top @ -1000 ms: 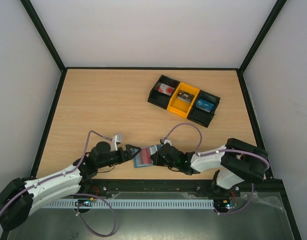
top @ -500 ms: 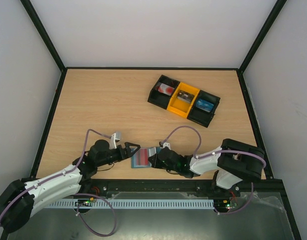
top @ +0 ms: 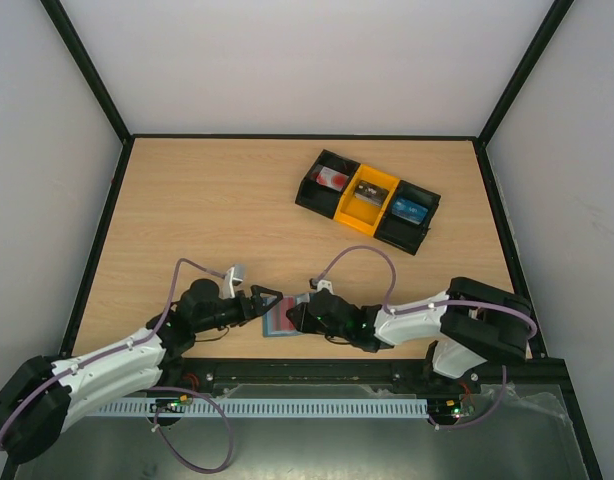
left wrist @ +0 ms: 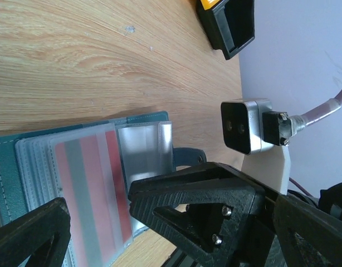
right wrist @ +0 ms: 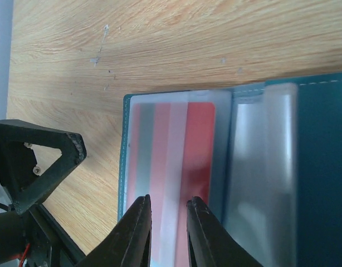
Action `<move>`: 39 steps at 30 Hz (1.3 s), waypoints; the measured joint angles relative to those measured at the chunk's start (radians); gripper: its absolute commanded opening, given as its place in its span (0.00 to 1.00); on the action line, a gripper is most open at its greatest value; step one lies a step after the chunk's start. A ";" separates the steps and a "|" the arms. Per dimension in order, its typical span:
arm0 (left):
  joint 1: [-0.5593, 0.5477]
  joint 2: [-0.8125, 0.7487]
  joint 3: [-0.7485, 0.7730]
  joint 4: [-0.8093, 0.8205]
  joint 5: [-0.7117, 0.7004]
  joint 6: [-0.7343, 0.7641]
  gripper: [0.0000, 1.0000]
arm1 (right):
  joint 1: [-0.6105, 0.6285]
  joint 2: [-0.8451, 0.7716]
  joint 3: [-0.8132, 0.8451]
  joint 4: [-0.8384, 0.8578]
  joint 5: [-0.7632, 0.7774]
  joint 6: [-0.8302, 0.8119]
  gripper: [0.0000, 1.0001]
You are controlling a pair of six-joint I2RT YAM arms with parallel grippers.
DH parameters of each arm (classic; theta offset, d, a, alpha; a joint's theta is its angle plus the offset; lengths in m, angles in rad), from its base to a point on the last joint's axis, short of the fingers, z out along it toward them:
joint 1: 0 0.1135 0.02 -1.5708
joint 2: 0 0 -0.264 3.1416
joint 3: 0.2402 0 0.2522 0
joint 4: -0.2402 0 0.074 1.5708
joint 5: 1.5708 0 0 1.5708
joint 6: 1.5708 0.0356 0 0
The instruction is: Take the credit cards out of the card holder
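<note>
Where card holder [top: 282,319] lies, wooden table [top: 207,220], walls [top: 307,60]

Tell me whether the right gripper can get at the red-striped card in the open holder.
Probably yes: the right gripper is right at the near edge of the red-striped card, jaws slightly apart, nothing between. The card lies inside a frosted sleeve, though.
</note>
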 measured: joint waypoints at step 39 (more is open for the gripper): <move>0.030 0.003 -0.040 0.028 0.031 0.022 1.00 | 0.035 0.051 0.061 -0.116 0.083 -0.018 0.11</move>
